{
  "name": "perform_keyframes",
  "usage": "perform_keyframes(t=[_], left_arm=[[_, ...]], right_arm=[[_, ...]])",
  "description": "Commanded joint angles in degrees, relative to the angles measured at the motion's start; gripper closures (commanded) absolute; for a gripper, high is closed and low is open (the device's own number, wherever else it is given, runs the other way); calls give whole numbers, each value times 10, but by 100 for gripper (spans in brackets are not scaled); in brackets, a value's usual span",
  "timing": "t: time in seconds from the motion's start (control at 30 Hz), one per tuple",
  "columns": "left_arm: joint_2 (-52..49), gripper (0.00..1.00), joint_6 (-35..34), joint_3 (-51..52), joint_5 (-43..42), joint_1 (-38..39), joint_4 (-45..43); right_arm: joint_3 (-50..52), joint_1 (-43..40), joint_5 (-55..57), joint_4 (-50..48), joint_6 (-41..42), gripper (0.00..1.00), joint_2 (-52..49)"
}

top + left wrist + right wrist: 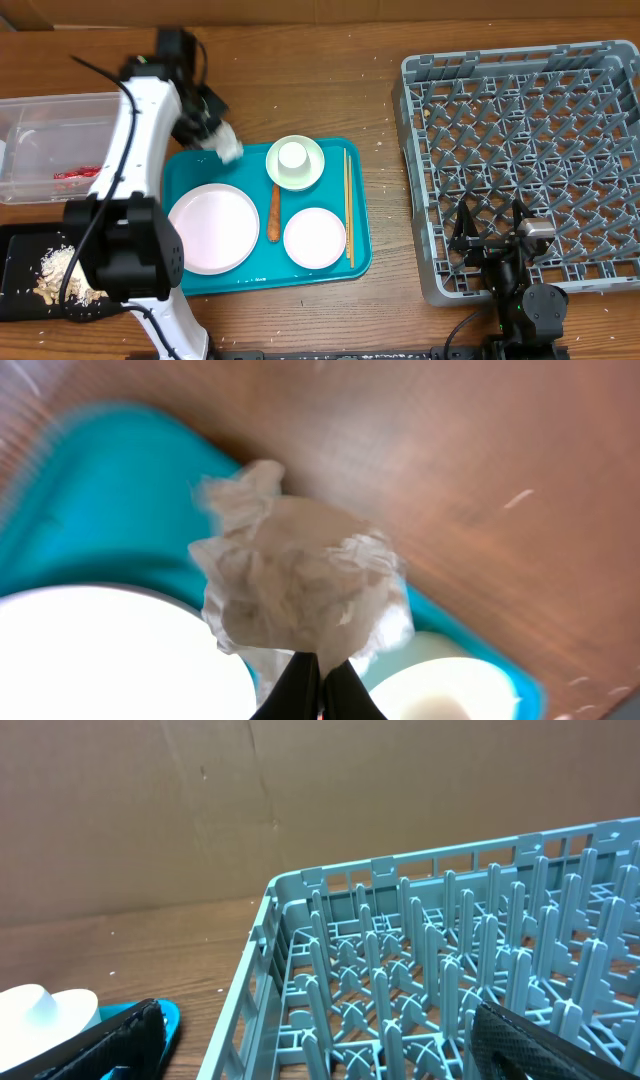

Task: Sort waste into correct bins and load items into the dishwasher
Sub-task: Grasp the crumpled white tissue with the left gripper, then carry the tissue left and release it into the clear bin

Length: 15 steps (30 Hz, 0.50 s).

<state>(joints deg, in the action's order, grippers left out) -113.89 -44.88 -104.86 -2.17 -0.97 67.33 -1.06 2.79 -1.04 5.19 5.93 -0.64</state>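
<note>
Overhead: left gripper [221,139] clamps the crumpled napkin [230,148] over the teal tray's [250,170] far-left corner, clear tub [50,120] lying leftward at the tabletop's left edge.

We find a bare strip of bench [388,200] between the teal tray [358,268] and the grey dish rack [413,160], open to a claw. On the tray, large plate [212,228], small plate [314,238], bowl [312,170], wooden-handled utensil and chopsticks [348,205] leave only narrow gaps. The left arm [140,130] crosses between tray and clear tub [40,140]; the left claw [320,685], closed on the crumpled napkin [229,147], hangs over the tray's far-left corner. Upright pegs [520,130] crowd the rack floor.
</note>
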Motion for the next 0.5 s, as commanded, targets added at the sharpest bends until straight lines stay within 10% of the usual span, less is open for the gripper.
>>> perform_keyframes(t=[0.0,0.37,0.4,0.47], left_arm=[[28,96,3,-127,150,-39,24],[-7,87,14,-156,276,-201,30],[-12,70,14,-156,268,-214,37],[-13,0,14,-156,238,-227,45]], right_arm=[[6,5,3,-3,-2,0,5],[6,5,3,-3,-2,0,5],[6,5,3,-3,-2,0,5],[6,5,3,-3,-2,0,5]])
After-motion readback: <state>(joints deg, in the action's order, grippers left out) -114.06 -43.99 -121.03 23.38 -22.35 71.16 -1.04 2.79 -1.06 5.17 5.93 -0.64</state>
